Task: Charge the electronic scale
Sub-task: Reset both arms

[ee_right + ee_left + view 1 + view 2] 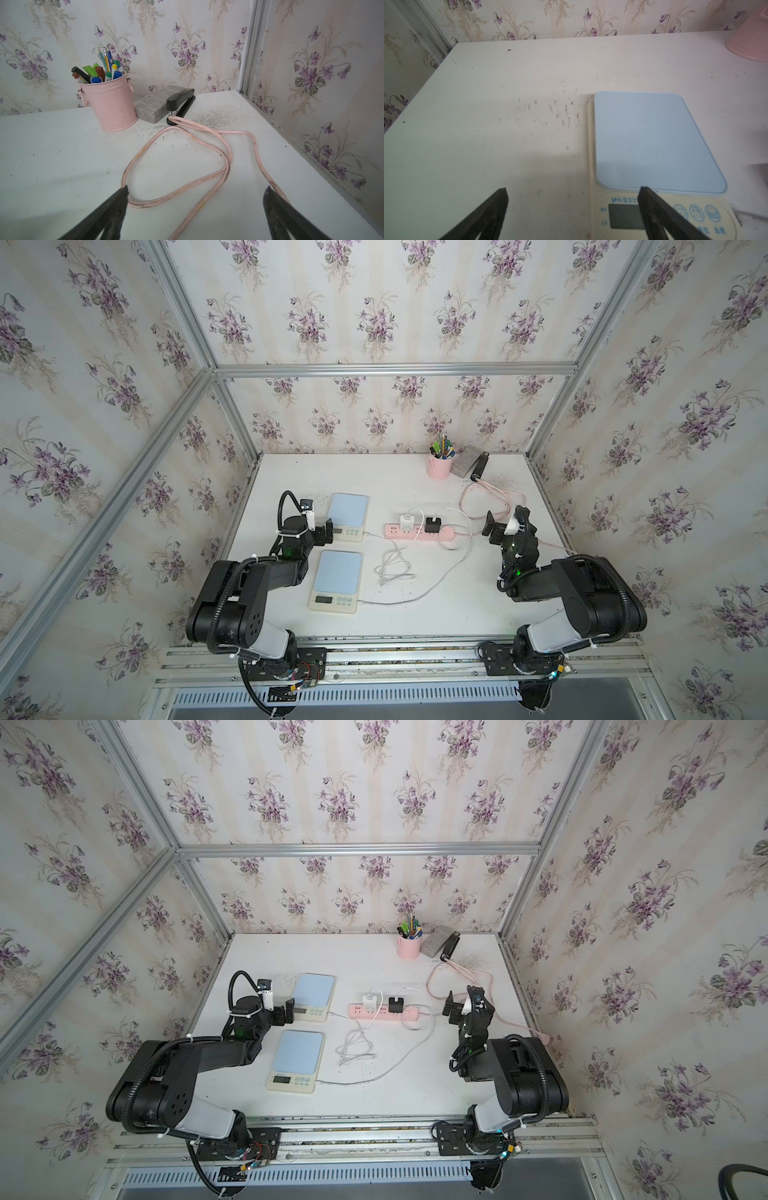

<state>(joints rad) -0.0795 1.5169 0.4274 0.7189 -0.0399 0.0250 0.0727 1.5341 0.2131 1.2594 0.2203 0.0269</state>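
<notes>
Both claws hang wide and empty. The left claw (326,533) sits at the display end of the far scale (348,514), with one finger (652,207) crossing its screen in the wrist view (placed to steady it, I'd guess; contact I cannot confirm). The near scale (336,580) lies just behind that claw, toward its arm's base. The right claw (492,526) hovers off the strip (417,533), spread above the pink cord (226,158) looping ahead of it.

Between the claws, a white charger (406,522) and a black charger (433,524) sit in the strip, and a white lead (386,603) runs from each scale toward them, so charging looks wired up.

Beyond the right claw, the pen cup (110,104), case (153,106) and stapler (180,104) are parked by the back wall, out of the way. The white table (436,614) is scuffed and speckled. The walls (374,323) are floral paper, held in an aluminium frame (395,369).
</notes>
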